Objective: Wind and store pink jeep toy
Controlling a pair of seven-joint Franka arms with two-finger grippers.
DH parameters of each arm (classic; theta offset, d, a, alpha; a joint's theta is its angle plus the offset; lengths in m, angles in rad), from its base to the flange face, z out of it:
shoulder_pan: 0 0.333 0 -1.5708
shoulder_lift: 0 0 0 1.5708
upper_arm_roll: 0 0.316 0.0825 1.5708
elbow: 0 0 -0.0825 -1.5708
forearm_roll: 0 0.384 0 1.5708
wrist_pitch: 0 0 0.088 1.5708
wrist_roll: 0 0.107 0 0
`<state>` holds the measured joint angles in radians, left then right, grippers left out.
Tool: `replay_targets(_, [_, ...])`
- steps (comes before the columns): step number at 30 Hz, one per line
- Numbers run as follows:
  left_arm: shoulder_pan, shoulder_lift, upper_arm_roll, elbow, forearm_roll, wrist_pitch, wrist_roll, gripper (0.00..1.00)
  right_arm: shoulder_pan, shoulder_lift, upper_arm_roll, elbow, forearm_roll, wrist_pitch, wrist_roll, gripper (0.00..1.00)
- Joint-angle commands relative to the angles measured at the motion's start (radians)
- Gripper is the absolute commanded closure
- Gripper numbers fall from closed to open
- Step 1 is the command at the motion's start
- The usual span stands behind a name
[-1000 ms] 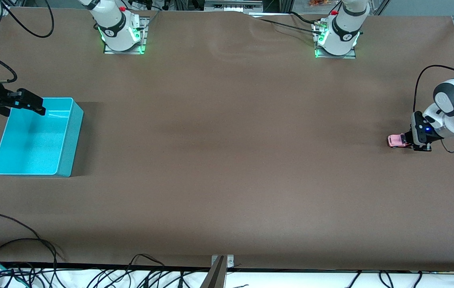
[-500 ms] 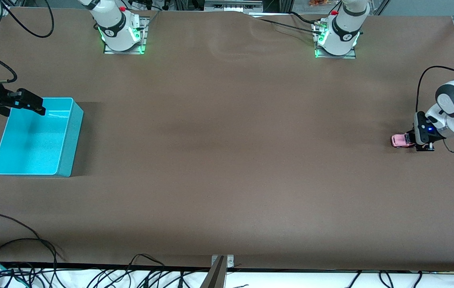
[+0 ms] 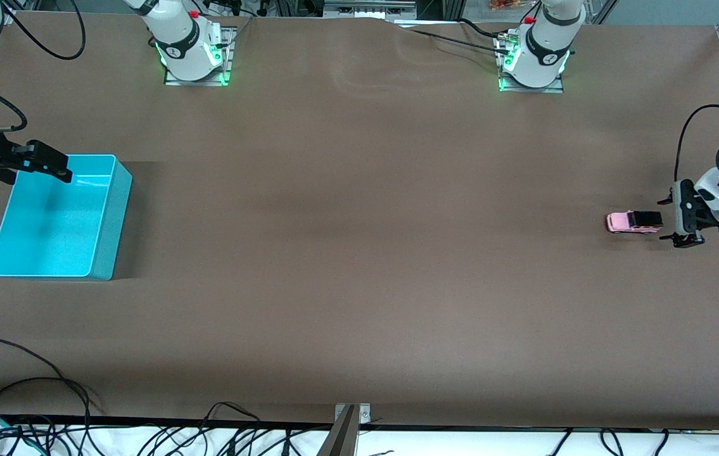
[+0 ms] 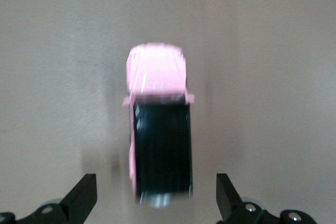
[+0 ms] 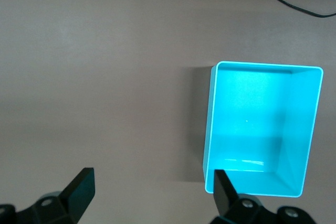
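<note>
1. The pink jeep toy [image 3: 633, 222] is seen on the table [image 3: 359, 266] at the left arm's end, on its wheels, with nothing touching it.
2. The left gripper [image 3: 684, 221] is found just beside the back of the toy, low by the table. Its fingers are spread wide, and the toy is not held by them.
3. The toy is pointed along the table toward the turquoise bin [image 3: 106, 215], well apart from it. It was likely set this way so that it can roll toward the bin by itself.
4. In the left wrist view the toy [image 4: 157, 148] is blurred, so it may be rolling, but that cannot be told for sure.
5. The bin is placed at the right arm's end of the table, open at the top. Nothing is seen inside it [image 5: 262, 129].
6. The right gripper [image 3: 49, 164] is held over the edge of the bin with its fingers wide and nothing in them. This arm is waiting, likely so the toy can be picked up when it comes near.
</note>
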<state>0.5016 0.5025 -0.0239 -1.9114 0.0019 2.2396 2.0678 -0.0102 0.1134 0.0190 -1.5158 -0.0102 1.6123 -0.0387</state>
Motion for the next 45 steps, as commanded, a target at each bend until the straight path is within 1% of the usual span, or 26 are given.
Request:
replay_targets(1, [0.005, -0.028, -0.005, 0.020, -0.013, -0.037, 0.008, 0.00, 0.001, 0.006, -0.001, 0.017, -0.011, 0.000, 0.008, 0.00])
replay_targets(4, [0.005, -0.047, -0.005, 0.023, -0.013, -0.061, -0.034, 0.00, 0.001, 0.006, -0.001, 0.017, -0.011, 0.000, 0.008, 0.00])
replay_targets(8, [0.005, -0.059, -0.008, 0.051, -0.014, -0.115, -0.096, 0.00, 0.001, 0.006, -0.001, 0.017, -0.011, 0.000, 0.008, 0.00])
replay_targets(12, [0.005, -0.076, -0.037, 0.098, -0.014, -0.184, -0.170, 0.00, 0.001, 0.006, -0.001, 0.017, -0.011, 0.000, 0.008, 0.00])
replay_targets(15, [0.002, -0.094, -0.045, 0.114, -0.016, -0.201, -0.238, 0.00, 0.001, 0.006, -0.001, 0.017, -0.011, 0.000, 0.008, 0.00])
replay_targets(18, [0.000, -0.125, -0.077, 0.115, -0.014, -0.201, -0.302, 0.00, 0.001, 0.006, 0.001, 0.017, -0.011, 0.000, 0.008, 0.00])
replay_targets(23, [-0.008, -0.167, -0.111, 0.117, -0.014, -0.209, -0.403, 0.00, 0.001, 0.006, 0.001, 0.017, -0.011, 0.000, 0.008, 0.00])
replay_targets(25, [-0.009, -0.174, -0.129, 0.132, -0.008, -0.216, -0.437, 0.00, 0.001, 0.006, -0.001, 0.017, -0.011, 0.000, 0.008, 0.00])
replay_targets(31, [-0.012, -0.179, -0.183, 0.199, 0.001, -0.330, -0.575, 0.00, 0.001, 0.006, 0.001, 0.017, -0.011, 0.000, 0.008, 0.00])
replay_targets(36, [-0.037, -0.182, -0.228, 0.245, 0.004, -0.408, -0.699, 0.00, 0.001, 0.006, -0.001, 0.017, -0.010, 0.000, 0.008, 0.00])
replay_targets(40, [-0.040, -0.199, -0.287, 0.271, 0.029, -0.474, -0.814, 0.00, 0.001, 0.006, 0.001, 0.017, -0.010, 0.000, 0.008, 0.00])
replay_targets(45, [-0.049, -0.199, -0.335, 0.331, 0.044, -0.548, -0.928, 0.00, 0.001, 0.006, -0.001, 0.017, -0.010, 0.000, 0.008, 0.00])
